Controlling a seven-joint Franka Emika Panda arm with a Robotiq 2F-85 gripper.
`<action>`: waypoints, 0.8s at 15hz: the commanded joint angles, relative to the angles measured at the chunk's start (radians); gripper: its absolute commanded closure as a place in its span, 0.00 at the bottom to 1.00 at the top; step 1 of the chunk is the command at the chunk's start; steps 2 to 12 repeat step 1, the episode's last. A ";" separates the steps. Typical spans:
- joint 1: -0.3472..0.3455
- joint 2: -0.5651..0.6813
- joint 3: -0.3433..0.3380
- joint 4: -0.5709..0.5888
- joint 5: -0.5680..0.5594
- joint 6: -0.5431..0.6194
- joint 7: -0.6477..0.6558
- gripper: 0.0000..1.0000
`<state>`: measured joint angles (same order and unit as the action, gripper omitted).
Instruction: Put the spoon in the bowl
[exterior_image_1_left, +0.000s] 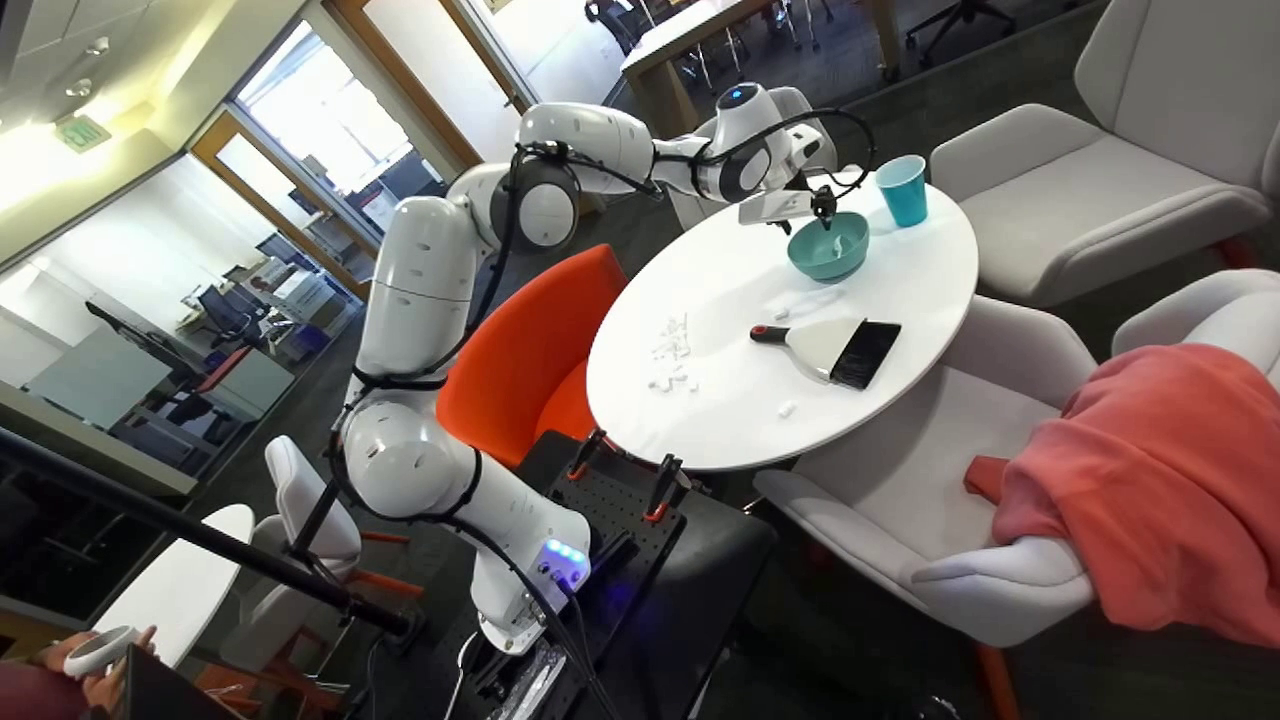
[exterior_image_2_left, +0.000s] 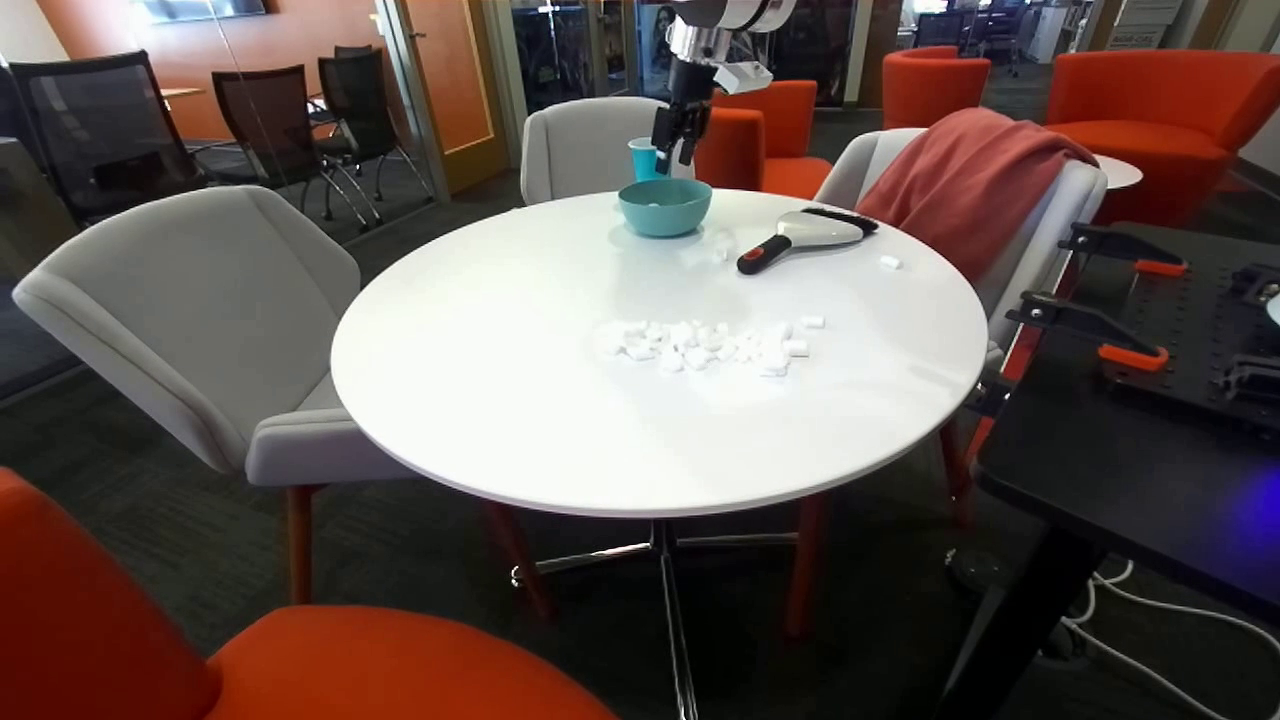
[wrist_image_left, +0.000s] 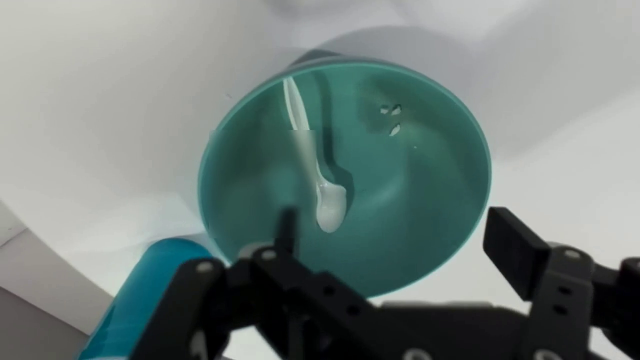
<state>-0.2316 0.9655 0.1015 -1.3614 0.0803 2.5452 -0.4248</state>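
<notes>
The shallow teal-green bowl (exterior_image_1_left: 822, 266) stands upright on the white round table; it also shows in an exterior view (exterior_image_2_left: 664, 216) and in the wrist view (wrist_image_left: 425, 220). A white spoon (wrist_image_left: 332, 206) lies inside the bowl, its handle leaning up against the bowl wall; part of the handle is smeared in the picture. It shows small in an exterior view (exterior_image_1_left: 838, 246). My gripper (wrist_image_left: 395, 235) is open, its fingers wide apart with nothing between them. It is above the bowl in both exterior views (exterior_image_1_left: 806, 226) (exterior_image_2_left: 674, 162). A few small white bits lie in the bowl.
The taller teal cup (exterior_image_1_left: 903, 192) stands beside the bowl, close to the gripper in the wrist view (wrist_image_left: 150, 285). A white dustpan brush (exterior_image_2_left: 815, 230) with a black handle lies on the table (exterior_image_2_left: 560, 430). Several white pieces (exterior_image_2_left: 700, 345) are scattered there. Chairs surround the table.
</notes>
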 joint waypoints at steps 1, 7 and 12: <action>-0.005 0.002 0.006 0.004 -0.009 -0.003 0.005 0.00; -0.005 0.002 0.006 0.004 -0.009 -0.003 0.005 0.00; -0.005 0.002 0.006 0.004 -0.009 -0.003 0.005 0.00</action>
